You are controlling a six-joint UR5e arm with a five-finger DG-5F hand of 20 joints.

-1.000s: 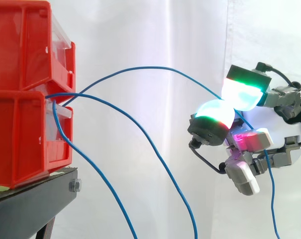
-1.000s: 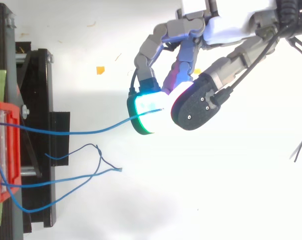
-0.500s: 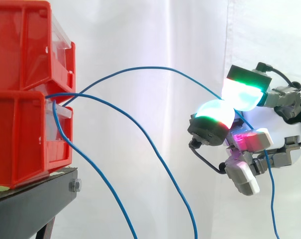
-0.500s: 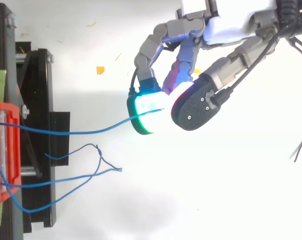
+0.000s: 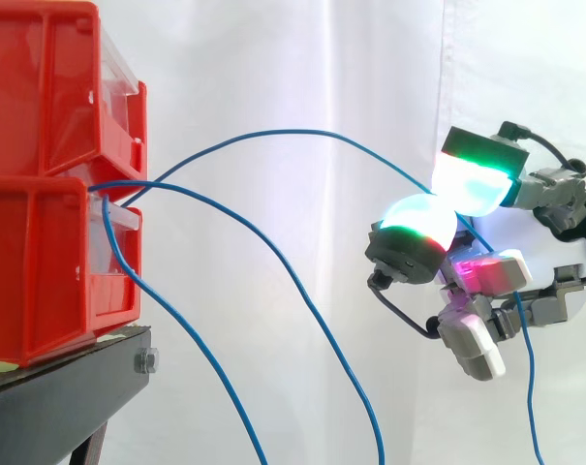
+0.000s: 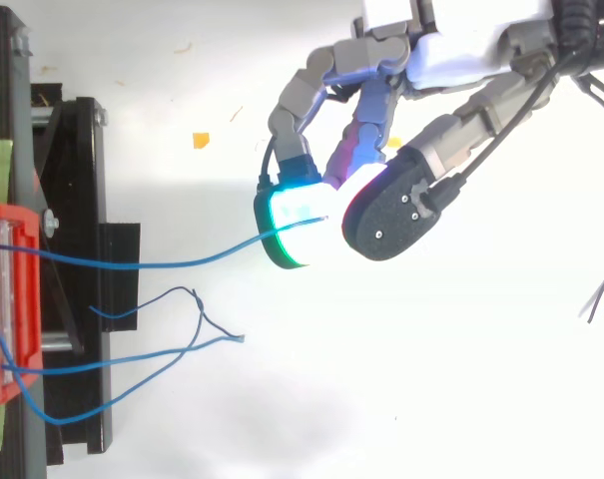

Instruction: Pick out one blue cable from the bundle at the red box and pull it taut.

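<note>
As you viewed from side, hand (image 6: 461, 60) sat right of red bins (image 5: 41, 184), well apart, two glowing pads (image 5: 472, 184) closed together, pinching one blue cable (image 5: 302, 132). Cable arched slack from lower bin's front to pads. Other blue cables (image 5: 302, 300) drooped beside black stand (image 5: 60, 397).

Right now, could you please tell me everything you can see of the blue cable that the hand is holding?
The cable is thin, blue and smooth, and looks like plastic-coated wire. It leaves the front of the red box, rises in a loose arch and comes down to the hand, where two glowing fingertips pinch it. It is slack, not yet taut, and touches nothing in between. Its free end seems to hang straight down below the hand.
</note>
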